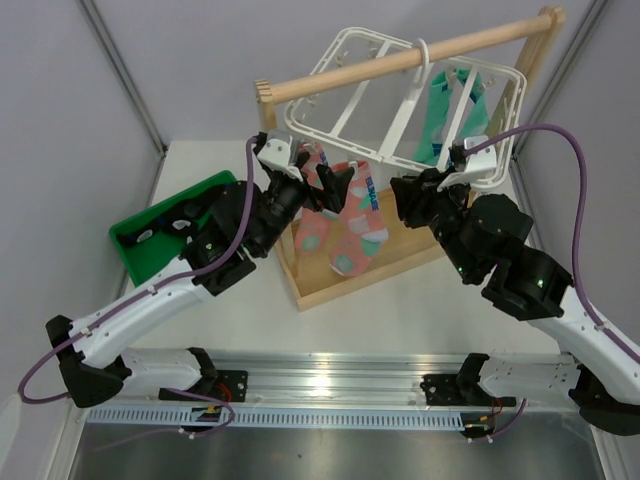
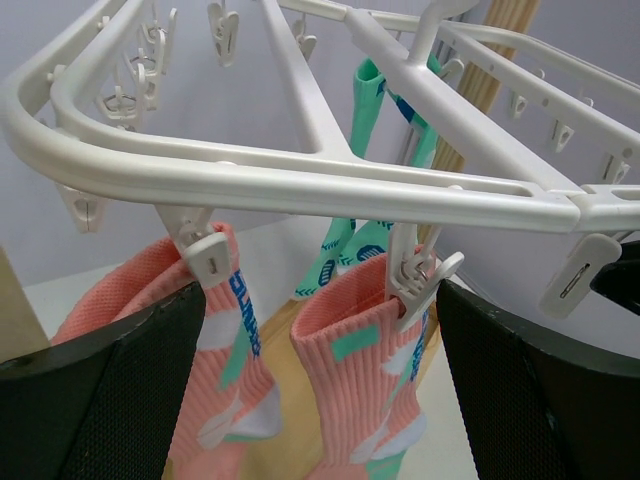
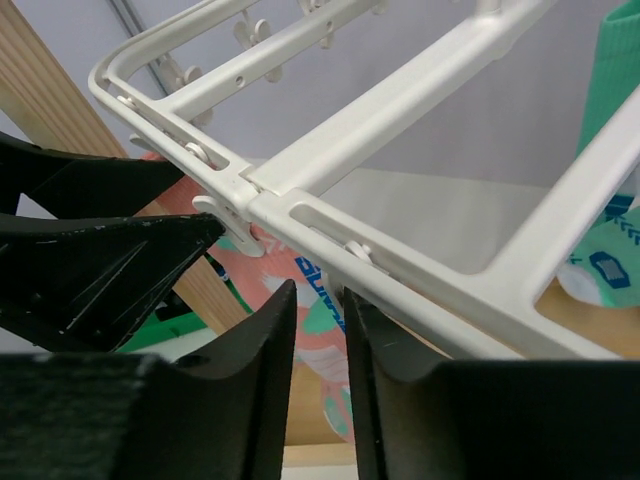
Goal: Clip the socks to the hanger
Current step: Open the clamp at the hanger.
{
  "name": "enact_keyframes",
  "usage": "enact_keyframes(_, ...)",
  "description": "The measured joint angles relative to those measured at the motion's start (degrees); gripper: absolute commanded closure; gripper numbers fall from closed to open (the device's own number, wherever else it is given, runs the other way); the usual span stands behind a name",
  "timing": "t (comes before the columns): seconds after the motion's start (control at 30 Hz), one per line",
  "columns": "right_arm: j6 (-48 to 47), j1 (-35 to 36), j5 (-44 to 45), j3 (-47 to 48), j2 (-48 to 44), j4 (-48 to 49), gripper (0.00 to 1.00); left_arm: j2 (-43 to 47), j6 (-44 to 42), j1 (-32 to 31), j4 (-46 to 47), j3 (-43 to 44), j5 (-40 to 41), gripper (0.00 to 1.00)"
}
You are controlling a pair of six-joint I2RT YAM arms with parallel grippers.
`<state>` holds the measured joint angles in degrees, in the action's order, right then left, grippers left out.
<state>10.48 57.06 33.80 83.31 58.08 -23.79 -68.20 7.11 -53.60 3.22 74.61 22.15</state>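
The white hanger [image 2: 300,185] hangs from a wooden rod, its clips dangling along the edge. Two salmon-pink socks [image 2: 370,370] [image 2: 215,330] hang clipped to its near edge, also seen in the top view [image 1: 350,235]. My left gripper [image 2: 320,390] is open wide, a finger on either side of both pink socks, touching neither. My right gripper [image 3: 320,300] sits just under the hanger's corner bar [image 3: 420,90], jaws narrowly apart with nothing between them and a clip [image 3: 225,215] just to their left. The black socks [image 1: 165,225] lie in a green bin.
The green bin [image 1: 130,255] stands at the left of the table. A light wooden rack [image 1: 330,290] with a round rod [image 1: 480,35] carries the hanger. Teal-green socks [image 1: 450,110] hang clipped at the hanger's far side. Both arms crowd the rack's front.
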Motion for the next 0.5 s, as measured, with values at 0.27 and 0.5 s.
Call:
enact_keyframes(0.27, -0.02, 0.00, 0.87, 0.00, 0.61, 1.09, 0.96, 1.66, 0.00, 0.15, 0.02, -0.83, -0.37, 0.01)
enact_keyframes(0.5, 0.48, 0.00, 0.63, 0.00, 0.63, 1.46, 1.00, 3.43, -0.74, 0.66, 0.07, -1.81, -3.85, 0.00)
